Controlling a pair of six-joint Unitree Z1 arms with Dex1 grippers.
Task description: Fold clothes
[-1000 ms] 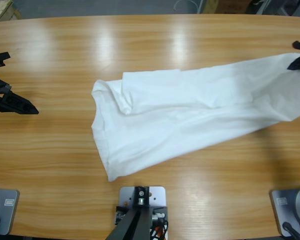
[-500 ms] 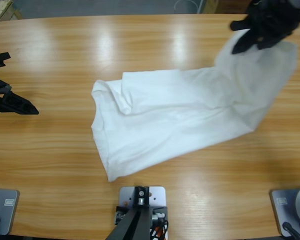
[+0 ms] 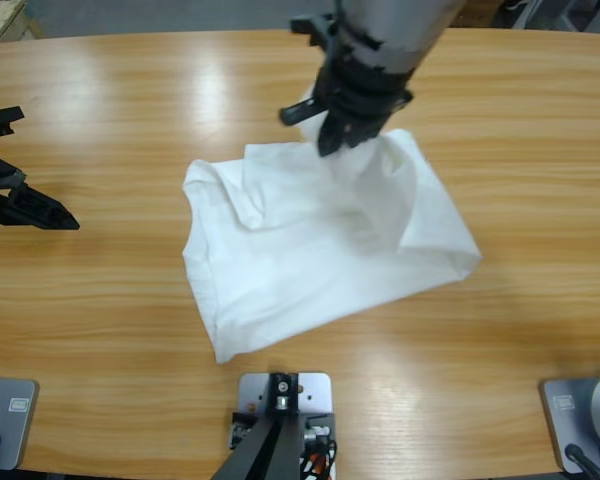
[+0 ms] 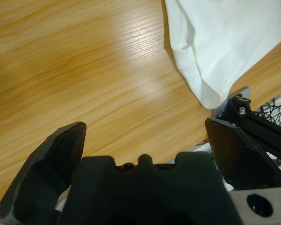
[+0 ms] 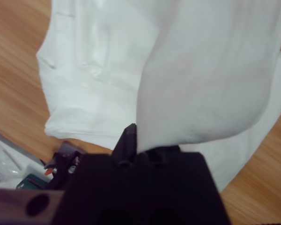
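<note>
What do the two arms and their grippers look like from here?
The right arm is a silver-grey tube ending in a black wrist and a black right gripper. The left gripper has two broad, matte black wedge-shaped jaws on a blocky black body. No markings visible.

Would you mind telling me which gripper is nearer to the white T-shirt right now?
The right. The right gripper is shut on the T-shirt, holding one end up over the rest of it. The left gripper is open, off to the shirt's side above bare table.
</note>
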